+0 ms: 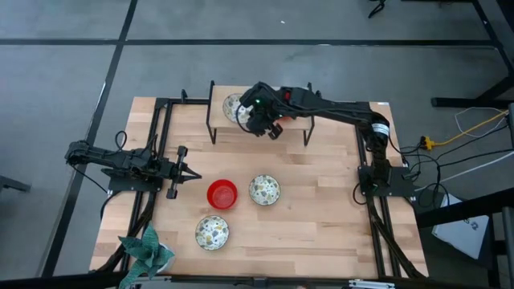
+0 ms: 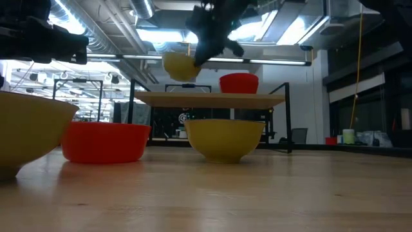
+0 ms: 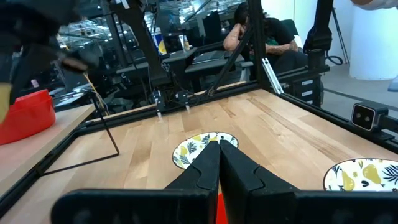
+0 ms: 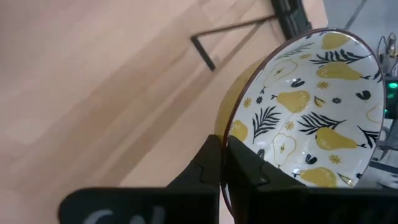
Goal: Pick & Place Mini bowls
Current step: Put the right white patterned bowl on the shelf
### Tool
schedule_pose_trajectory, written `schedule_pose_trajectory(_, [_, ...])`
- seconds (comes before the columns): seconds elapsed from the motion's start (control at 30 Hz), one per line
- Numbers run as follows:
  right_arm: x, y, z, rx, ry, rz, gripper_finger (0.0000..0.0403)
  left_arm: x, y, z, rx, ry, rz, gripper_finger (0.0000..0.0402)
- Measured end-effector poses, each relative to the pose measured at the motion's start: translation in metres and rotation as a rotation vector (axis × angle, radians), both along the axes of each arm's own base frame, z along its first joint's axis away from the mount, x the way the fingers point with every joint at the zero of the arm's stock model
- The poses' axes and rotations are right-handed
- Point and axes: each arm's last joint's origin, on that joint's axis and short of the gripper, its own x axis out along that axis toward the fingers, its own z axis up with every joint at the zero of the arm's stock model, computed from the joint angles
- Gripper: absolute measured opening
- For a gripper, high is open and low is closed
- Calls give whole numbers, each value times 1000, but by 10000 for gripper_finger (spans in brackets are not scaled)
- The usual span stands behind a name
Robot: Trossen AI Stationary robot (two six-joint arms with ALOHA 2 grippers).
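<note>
Yellow-patterned bowl [image 4: 311, 106] pinched at its rim by the right gripper [image 1: 259, 119] fingers – a thin hold, likely to slip over the shelf [image 1: 299, 120]; left gripper [image 1: 191, 175] idle, closed.

A light wooden table [image 1: 321, 201] with plank grain sits on a grey floor [image 1: 241, 72] marked with dark lines. A black metal frame [image 1: 161, 120] runs along the table's left and right edges. At the far edge stands a raised wooden shelf [image 2: 209, 98] on thin black wire legs [image 1: 212, 120]. A teal-green leafy object [image 1: 146, 249] lies at the near left corner. A yellow cable [image 1: 474, 124] trails on the floor to the right. A seated person [image 3: 261, 31] shows beyond the table.
</note>
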Motion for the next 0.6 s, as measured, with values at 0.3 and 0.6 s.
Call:
schedule_pose_trajectory(0.3, [-12,39,51,197,-69,4,9,0,0,0,0,0,0,4])
schedule_pose_trajectory(0.6, [-42,96,82,353,19,82,9,0,0,0,0,0,0,4])
